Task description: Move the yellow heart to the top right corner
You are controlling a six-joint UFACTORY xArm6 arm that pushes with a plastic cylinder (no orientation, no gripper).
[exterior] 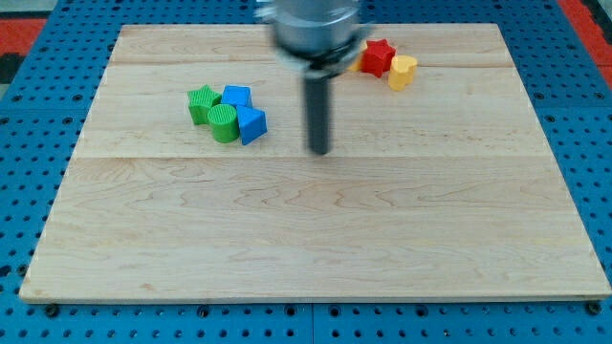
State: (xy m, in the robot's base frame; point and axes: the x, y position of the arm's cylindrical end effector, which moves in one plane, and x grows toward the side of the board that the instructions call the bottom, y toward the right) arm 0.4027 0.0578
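My tip (318,150), a bare rod w/ nothing held, sits mid-board: swing round left of yellow heart (403,72), avoid red star (378,56), push right.

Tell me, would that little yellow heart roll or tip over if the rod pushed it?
The yellow heart looks squat and flat-bottomed, so it should slide, not roll. It touches the red star, which may nudge it sideways. My tip is well away, toward the view's left.

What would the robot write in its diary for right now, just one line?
tip mid-board, touching nothing | yellow heart beside red star, upper right, not in corner | green and blue blocks clustered left
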